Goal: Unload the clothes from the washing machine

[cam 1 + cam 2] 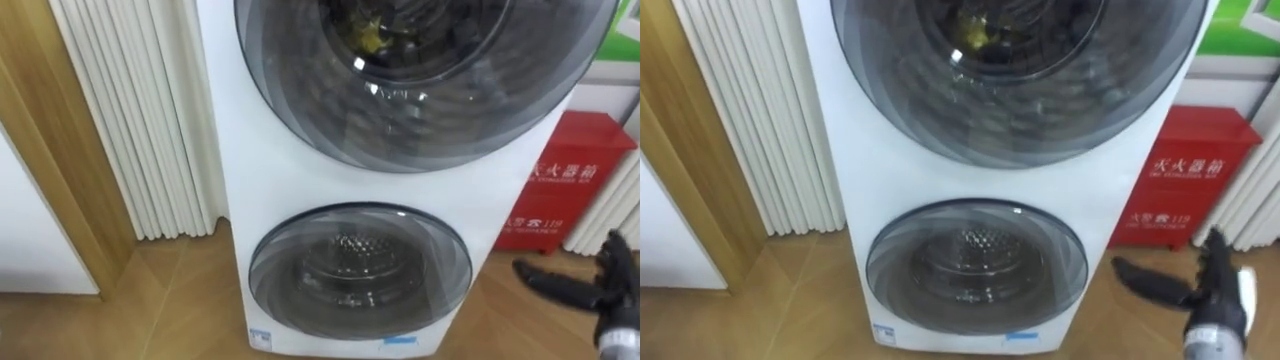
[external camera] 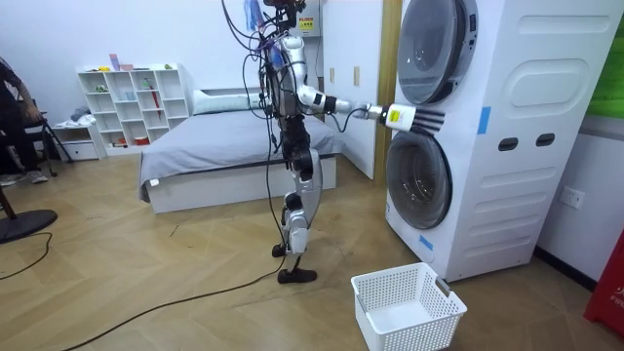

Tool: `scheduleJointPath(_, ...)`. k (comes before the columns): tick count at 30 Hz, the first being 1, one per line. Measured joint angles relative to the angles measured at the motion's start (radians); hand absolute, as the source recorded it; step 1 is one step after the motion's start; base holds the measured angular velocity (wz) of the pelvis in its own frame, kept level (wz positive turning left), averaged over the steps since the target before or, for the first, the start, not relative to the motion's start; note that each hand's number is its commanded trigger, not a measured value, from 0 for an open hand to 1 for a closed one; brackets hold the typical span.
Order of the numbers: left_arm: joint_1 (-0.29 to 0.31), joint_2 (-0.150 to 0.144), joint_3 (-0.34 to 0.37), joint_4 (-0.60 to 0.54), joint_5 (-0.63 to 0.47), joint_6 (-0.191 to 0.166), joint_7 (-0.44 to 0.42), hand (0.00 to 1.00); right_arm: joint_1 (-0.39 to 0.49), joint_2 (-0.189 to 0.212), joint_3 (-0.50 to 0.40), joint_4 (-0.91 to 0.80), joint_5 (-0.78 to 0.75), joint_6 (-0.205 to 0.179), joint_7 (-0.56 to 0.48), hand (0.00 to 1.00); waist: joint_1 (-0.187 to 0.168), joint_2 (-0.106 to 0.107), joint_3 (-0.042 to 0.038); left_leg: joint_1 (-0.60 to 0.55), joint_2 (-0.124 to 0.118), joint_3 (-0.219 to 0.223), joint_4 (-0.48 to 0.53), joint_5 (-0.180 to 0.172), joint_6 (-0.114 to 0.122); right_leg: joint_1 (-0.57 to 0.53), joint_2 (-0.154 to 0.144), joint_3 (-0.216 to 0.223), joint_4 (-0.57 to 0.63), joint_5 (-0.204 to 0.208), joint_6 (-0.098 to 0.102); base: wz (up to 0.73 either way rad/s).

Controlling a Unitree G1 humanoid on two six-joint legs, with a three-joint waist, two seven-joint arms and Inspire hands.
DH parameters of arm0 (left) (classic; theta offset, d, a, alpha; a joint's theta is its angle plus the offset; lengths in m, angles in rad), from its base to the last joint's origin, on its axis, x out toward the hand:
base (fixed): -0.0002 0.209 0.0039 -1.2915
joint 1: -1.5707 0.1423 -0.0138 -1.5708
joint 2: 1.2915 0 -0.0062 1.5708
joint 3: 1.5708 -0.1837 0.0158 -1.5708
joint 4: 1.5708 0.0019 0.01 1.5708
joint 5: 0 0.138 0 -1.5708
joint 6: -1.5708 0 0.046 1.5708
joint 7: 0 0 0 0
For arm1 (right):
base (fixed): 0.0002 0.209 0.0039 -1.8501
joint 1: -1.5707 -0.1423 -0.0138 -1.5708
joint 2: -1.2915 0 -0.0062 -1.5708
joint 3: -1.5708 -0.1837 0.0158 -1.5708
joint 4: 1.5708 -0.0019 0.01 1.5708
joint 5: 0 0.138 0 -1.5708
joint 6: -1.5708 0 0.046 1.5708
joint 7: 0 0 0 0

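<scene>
A white stacked washing machine stands right in front of me, with two round dark glass doors. The upper door and the lower door are both shut. Something yellowish shows through the upper glass, and I cannot tell what it is. The lower drum looks bare metal. My right hand is at the lower right, open with straight black fingers, apart from the machine's front. In the room view I stand facing the washing machine, and the right hand reaches out between the two doors.
A red box stands on the floor to the machine's right, and white ribbed panels and a wooden frame are to its left. A white laundry basket sits on the floor before the machine. A bed is behind me. A person sits at the room view's left.
</scene>
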Motion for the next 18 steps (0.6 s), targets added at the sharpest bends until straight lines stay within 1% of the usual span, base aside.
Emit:
scheduleJointPath(2, -0.001, 0.002, -0.001, -0.001, 0.0, 0.0, 0.0, 0.0, -0.023, -0.015, 0.0, -0.02, -0.006, -0.016, -0.006, 0.0, -0.001, -0.005, 0.0, 0.0, 0.0, 0.0, 0.0, 0.0, 0.0, 0.001, 0.0, 0.0, -0.001, 0.0, 0.0, 0.0)
scheduleJointPath(3, 0.0, 0.002, -0.002, -0.001, 0.002, 0.0, 0.001, 0.0, -0.031, -0.022, 0.0, -0.034, -0.007, -0.018, -0.014, 0.0, 0.0, -0.008, -0.0014, 0.002, 0.0, 0.0, 0.0, 0.0, 0.0, 0.003, 0.0, 0.0, -0.001, 0.0, 0.0, 0.0)
scheduleJointPath(5, 0.001, 0.002, -0.002, 0.0, 0.001, 0.002, 0.001, 0.0, -0.036, -0.022, 0.0, -0.057, -0.007, -0.019, -0.025, 0.0, 0.002, -0.009, -0.001, 0.004, 0.0, -0.001, -0.001, 0.0, 0.0, 0.007, 0.0, -0.002, -0.002, 0.0, 0.0, 0.04)
scheduleJointPath(7, -0.004, 0.002, -0.003, 0.0, 0.003, 0.004, 0.002, 0.0, -0.044, -0.022, 0.001, -0.07, -0.007, -0.019, -0.038, 0.0, 0.02, -0.007, 0.0006, 0.002, 0.0, 0.0, -0.002, 0.0, 0.0, 0.004, 0.0, -0.002, -0.002, 0.0, 0.0, 0.0)
scheduleJointPath(9, -0.005, 0.002, -0.003, 0.0, 0.004, 0.006, 0.003, 0.0, -0.06, -0.022, 0.002, -0.071, -0.026, -0.017, -0.046, 0.0, 0.026, -0.004, 0.0033, 0.0, 0.0, 0.0, -0.002, 0.0, 0.0, 0.001, 0.0, -0.001, -0.002, 0.0, 0.0, 0.0)
scheduleJointPath(12, -0.003, 0.002, -0.003, 0.001, 0.004, 0.021, 0.003, 0.0, -0.105, -0.024, 0.002, -0.071, -0.034, -0.017, -0.063, 0.0, 0.026, 0.002, 0.0076, -0.001, 0.0, 0.0, -0.001, 0.0, 0.0, 0.0, 0.0, -0.001, -0.002, 0.0, 0.0, 0.0)
scheduleJointPath(15, 0.003, 0.002, -0.003, 0.001, 0.004, 0.024, 0.004, 0.0, -0.137, -0.026, 0.002, -0.071, -0.033, -0.017, -0.069, 0.0, 0.028, 0.002, 0.008, -0.001, 0.0, -0.002, 0.0, 0.0, 0.0, 0.002, 0.0, -0.002, -0.002, 0.0, 0.0, 0.0)
scheduleJointPath(18, 0.008, 0.002, -0.003, -0.001, 0.005, 0.027, 0.003, 0.0, -0.15, -0.028, 0.002, -0.071, -0.032, -0.017, -0.067, 0.0, 0.028, 0.0, 0.0066, -0.001, 0.0, -0.004, 0.001, 0.0, 0.0, 0.003, 0.0, -0.003, -0.002, 0.0, 0.0, 0.0)
